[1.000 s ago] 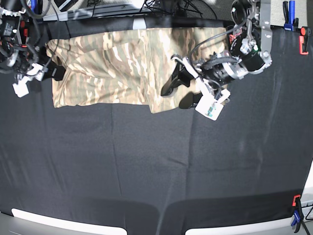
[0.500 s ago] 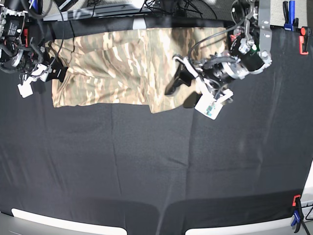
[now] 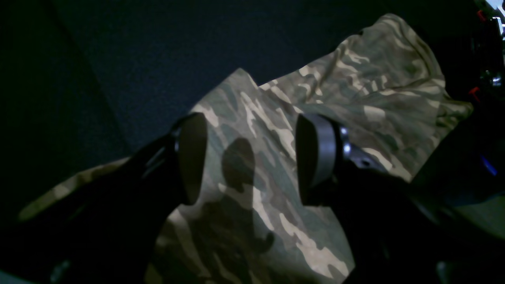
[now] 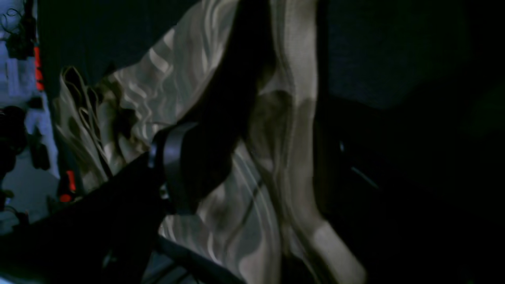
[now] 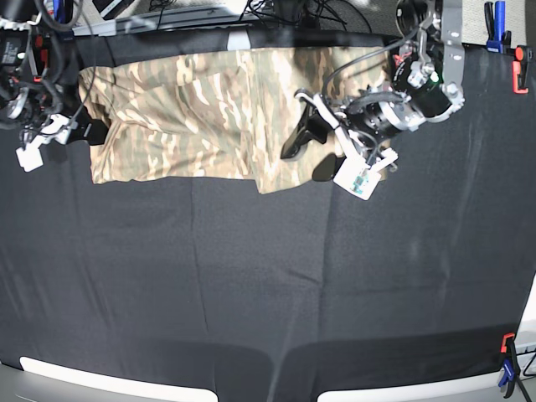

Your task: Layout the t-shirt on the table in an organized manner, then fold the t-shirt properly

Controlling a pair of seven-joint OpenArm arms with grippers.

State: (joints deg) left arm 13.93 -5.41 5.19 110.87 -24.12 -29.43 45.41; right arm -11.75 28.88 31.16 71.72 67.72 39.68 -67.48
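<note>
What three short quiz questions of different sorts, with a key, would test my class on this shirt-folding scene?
1. True or false: the left claw is open above the camouflage t-shirt.
2. In the base view, the t-shirt lies near which table edge? A near; B far; C centre.
3. Fill in: the right claw is at the shirt's ____ end in the base view.

Key: 1 true; 2 B; 3 left.

The soft camouflage-print t-shirt (image 5: 209, 113) lies on the wide table covered in black cloth (image 5: 251, 285), up near the far edge. The left gripper (image 5: 308, 159) hangs over the shirt's right part. The right gripper (image 5: 86, 130) is at the shirt's left end.
</note>
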